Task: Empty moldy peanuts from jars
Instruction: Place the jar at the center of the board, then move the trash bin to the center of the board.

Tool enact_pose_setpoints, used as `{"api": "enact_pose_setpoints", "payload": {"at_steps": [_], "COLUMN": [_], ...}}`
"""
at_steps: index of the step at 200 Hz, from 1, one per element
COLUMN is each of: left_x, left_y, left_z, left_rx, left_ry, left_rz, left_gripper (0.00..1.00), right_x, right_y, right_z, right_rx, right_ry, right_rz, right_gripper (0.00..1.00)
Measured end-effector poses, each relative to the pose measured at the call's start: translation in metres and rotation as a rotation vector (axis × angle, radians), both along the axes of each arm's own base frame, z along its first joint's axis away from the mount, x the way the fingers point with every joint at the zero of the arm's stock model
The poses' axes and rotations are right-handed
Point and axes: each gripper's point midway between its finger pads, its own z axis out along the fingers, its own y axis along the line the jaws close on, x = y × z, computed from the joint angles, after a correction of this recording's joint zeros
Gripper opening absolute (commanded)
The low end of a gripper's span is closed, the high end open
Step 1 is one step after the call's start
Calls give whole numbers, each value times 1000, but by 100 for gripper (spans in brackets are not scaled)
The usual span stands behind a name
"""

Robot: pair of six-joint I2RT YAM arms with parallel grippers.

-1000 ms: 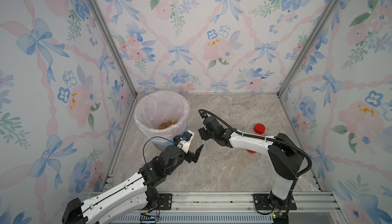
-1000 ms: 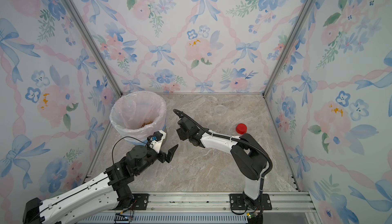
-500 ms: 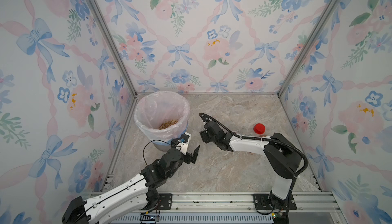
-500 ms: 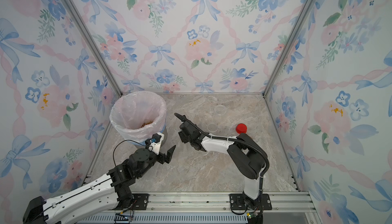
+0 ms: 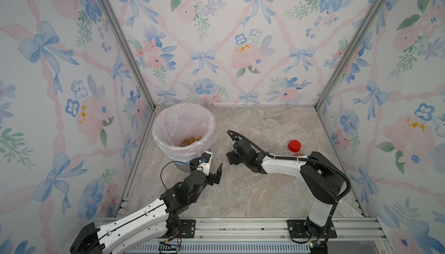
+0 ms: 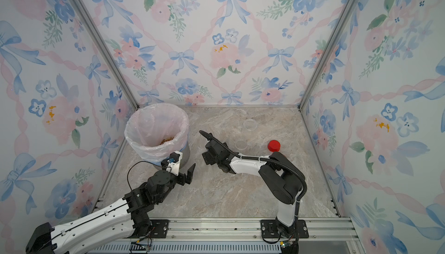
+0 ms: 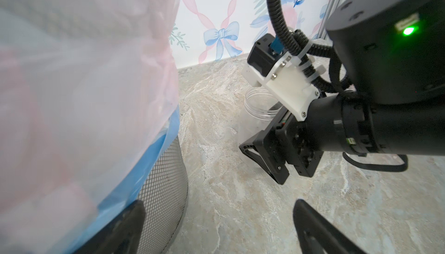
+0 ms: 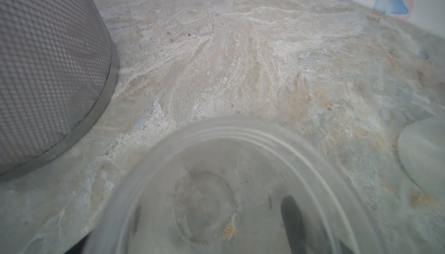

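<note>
In both top views the task looks almost finished, as I judge it. The moldy peanuts [image 5: 191, 141] lie as a heap at the bottom of the lined mesh bin [image 5: 159, 142], which stands just beyond the left gripper [image 5: 213, 172], and I see no nuts anywhere else. Two clear jars [image 5: 270, 124] stand upright, without lids and empty, on the bench [image 5: 240, 192] beyond the right gripper [image 5: 229, 160]. A red lid [image 5: 294, 146] lies farther off on the same side. In the left wrist view the left gripper is open with nothing between its jaws, while the right gripper is low beside a third jar [image 7: 258, 103], which is also lidless and seems upright. In the right wrist view this jar sits between the dark fingers [image 8: 292, 219], and it is empty except for one pale crumb [image 8: 228, 228] on its floor. Whether the jaws press it or only stand around it, I cannot tell. What is left, I think, is only to leave this last jar standing.
</note>
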Motion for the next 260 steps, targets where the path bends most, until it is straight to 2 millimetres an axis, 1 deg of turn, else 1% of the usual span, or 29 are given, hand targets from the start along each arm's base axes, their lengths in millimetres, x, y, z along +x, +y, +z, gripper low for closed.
{"api": "enact_pose_setpoints", "payload": {"at_steps": [42,90,115,132,159,183,214,260], "left_x": [1,3,9,14,30,40,51,74], "left_y": [1,5,11,14,30,40,53,88], "left_z": [-2,-3,-7,-11,-9,-7,-6,-5], "left_rx": [8,19,35,34,28,27,20,-1], "left_ry": [1,0,10,29,46,51,59,52], "left_rz": [10,33,65,78,145,186,229,352], "left_gripper": [98,98,98,98,98,98,98,98], "right_x": [-5,-10,-14,-15,-18,-18,-22,-32], "right_y": [0,3,2,0,-4,-5,-10,-22], "right_z": [3,0,-2,1,15,31,41,61], "right_rx": [3,-3,-16,-17,3,27,40,56], "right_ry": [-2,15,26,25,9,-15,-25,-40], "right_rz": [10,27,32,29,27,25,25,23], "right_gripper": [98,98,98,97,98,98,98,97]}}
